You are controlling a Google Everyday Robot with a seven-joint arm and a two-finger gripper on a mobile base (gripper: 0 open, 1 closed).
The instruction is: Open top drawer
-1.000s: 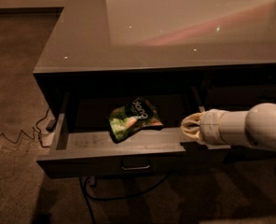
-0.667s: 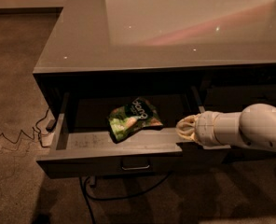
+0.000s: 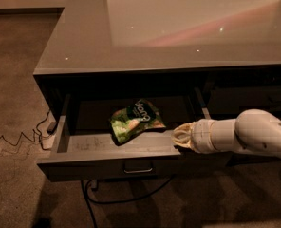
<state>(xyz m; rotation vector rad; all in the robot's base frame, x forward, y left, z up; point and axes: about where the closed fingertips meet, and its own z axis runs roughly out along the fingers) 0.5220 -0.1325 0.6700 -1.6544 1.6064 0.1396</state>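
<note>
The top drawer [image 3: 98,163] is pulled out from under the glossy grey tabletop, and its dark grey front carries a small metal pull [image 3: 138,167] at the centre. On its scuffed grey floor lies a green snack bag [image 3: 135,120]. My gripper [image 3: 180,136] comes in from the right on a white arm [image 3: 254,134]. Its cream-coloured tip sits at the top edge of the drawer front, right of the pull and just beside the bag.
A closed dark drawer [image 3: 254,99] sits to the right of the open one. Cables [image 3: 17,139] and a power strip [image 3: 49,129] lie on the carpet at the left. Another cable [image 3: 117,198] runs under the drawer front.
My gripper has slid a little to the left along the drawer's front edge, closer to the bag. The drawer and the bag have not visibly moved.
</note>
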